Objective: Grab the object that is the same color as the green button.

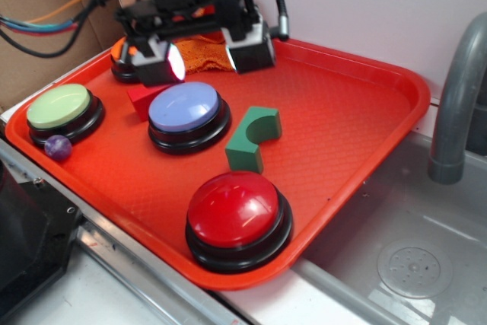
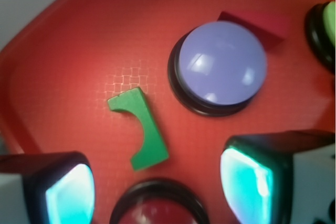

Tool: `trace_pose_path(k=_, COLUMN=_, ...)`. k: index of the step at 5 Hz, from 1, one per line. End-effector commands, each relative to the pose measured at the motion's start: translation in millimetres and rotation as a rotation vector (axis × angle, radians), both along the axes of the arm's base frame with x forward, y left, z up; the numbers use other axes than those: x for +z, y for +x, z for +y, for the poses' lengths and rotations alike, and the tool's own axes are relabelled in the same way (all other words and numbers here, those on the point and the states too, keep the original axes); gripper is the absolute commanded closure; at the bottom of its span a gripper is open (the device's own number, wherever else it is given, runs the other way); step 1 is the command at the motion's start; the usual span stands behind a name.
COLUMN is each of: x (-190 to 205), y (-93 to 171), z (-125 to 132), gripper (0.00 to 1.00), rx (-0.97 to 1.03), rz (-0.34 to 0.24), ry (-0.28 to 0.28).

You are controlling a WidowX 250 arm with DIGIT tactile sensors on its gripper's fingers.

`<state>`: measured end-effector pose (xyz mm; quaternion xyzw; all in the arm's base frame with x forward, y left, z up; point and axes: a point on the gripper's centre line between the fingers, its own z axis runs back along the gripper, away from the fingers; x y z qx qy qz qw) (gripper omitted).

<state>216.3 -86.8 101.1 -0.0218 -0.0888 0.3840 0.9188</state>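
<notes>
Overall, the gripper (image 1: pixel 204 55) hung above the far left part of the red tray (image 1: pixel 358 112), its jaws spread wide and holding nothing, each lit pad facing the open gap. The dark green arch block (image 1: pixel 253 139) lay flat on the tray floor near the middle, just right of the lavender-blue button (image 1: pixel 189 116) and just beyond the red button (image 1: pixel 238 218), apart from both. In the wrist view the block (image 2: pixel 140 128) lay between the two fingers (image 2: pixel 68 192) but ahead of them, clear of either pad, its curved cut-out turned toward the left edge of that picture. The green button (image 1: pixel 63 112) stood at the left edge of the tray, well apart from the block, with a small purple ball (image 1: pixel 58 147) touching or nearly touching its black base on the near side. A red wedge block (image 1: pixel 144 100) sat between the lavender-blue button and an orange button (image 1: pixel 122 58), the latter largely hidden behind the gripper. An orange cloth (image 1: pixel 205 49) lay under the gripper at the far side; its full extent could not be made out. A grey tap (image 1: pixel 456 104) rose to the right of the tray, over a metal sink (image 1: pixel 411 264).
</notes>
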Motion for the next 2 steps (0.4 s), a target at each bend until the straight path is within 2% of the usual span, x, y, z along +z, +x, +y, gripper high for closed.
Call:
trace_pose_path(k=1, x=-40.8, y=13.9, z=4.0, gripper=0.0, rx=0.051, rz=0.023, ry=0.015)
trace_pose_path(k=2, x=-63.1, y=14.8, z=1.9, gripper=0.0, rx=0.067, rz=0.048, ry=-0.001)
